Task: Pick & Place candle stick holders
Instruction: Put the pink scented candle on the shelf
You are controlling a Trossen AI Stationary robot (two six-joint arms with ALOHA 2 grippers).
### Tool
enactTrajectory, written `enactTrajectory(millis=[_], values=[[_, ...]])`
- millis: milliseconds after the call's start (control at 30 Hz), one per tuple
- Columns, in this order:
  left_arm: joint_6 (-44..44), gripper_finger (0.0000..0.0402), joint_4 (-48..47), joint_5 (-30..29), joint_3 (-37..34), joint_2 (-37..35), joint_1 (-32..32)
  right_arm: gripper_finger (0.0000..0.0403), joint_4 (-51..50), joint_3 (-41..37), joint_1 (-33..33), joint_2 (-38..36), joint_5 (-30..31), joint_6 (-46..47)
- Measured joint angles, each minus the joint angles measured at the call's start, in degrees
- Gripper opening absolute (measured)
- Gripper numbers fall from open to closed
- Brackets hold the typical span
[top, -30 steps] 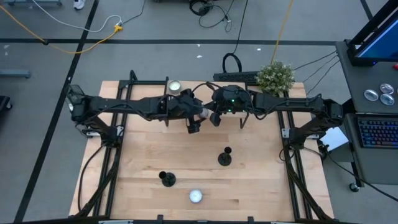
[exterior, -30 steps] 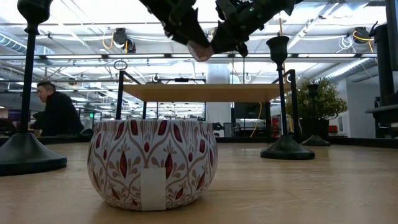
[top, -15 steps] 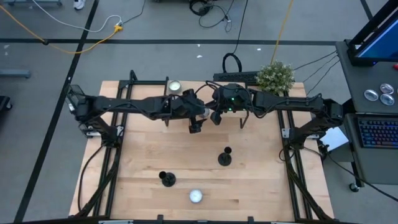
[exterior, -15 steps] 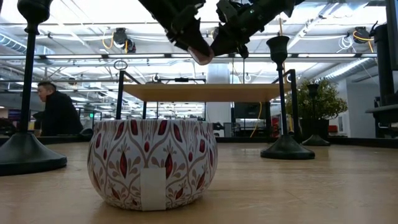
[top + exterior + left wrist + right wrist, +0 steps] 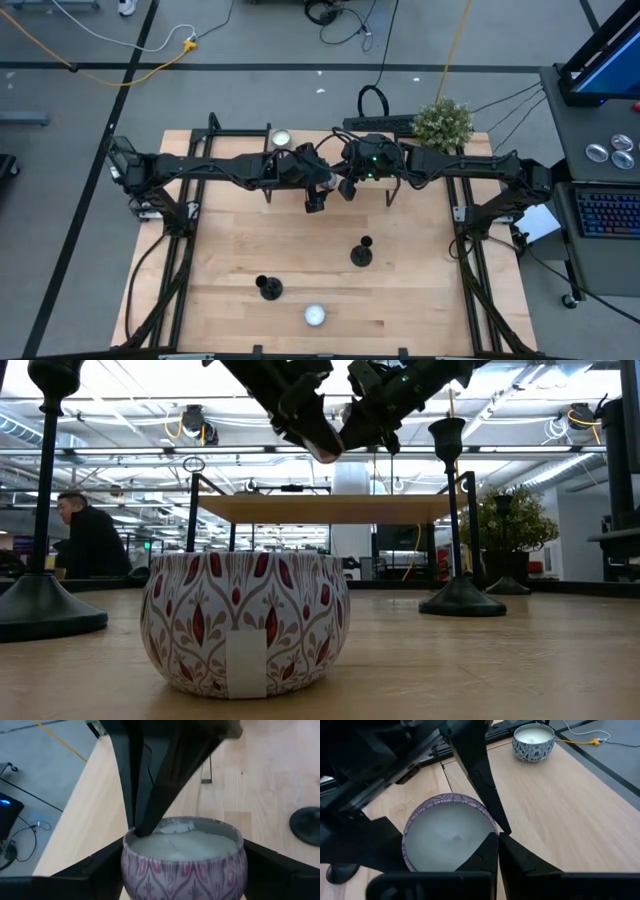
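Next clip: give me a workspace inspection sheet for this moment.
Surface: wooden table.
Job's things: candle stick holders, three, upright, none gripped.
Clutter: red-patterned candle tin; blue-patterned tin; potted plant.
Grippers: right gripper pinches the rim of a purple candle tin held aloft; left gripper around that tin.
Cables: yellow cable on the floor.
Surroundings: person beyond the table; keyboard.

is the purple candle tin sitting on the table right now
No: in the low view the purple candle tin hangs high above the table, between the left tool and the right tool.
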Motion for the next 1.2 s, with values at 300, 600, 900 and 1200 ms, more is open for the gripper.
enactTrajectory(millis=[300, 600, 900, 1200], values=[[-0.1, 0.0301, 0.5, 0.7, 0.0, -0.1, 0.6, 0.0, 0.2, 0.0, 0.0, 0.0, 0.1, 0.2], [1.1, 0.0293, 1.4, 0.1, 0.0, -0.1, 0.6, 0.0, 0.2, 0.0, 0.0, 0.0, 0.2, 0.1], [1.5, 0.0305, 1.7, -2.2, 0.0, -0.1, 0.6, 0.0, 0.7, 0.0, 0.0, 0.0, 0.3, 0.0], [2.4, 0.0311, 1.8, -2.3, 0.0, -0.1, 0.6, 0.0, 0.7, 0.0, 0.0, 0.0, 0.3, 0.0]])
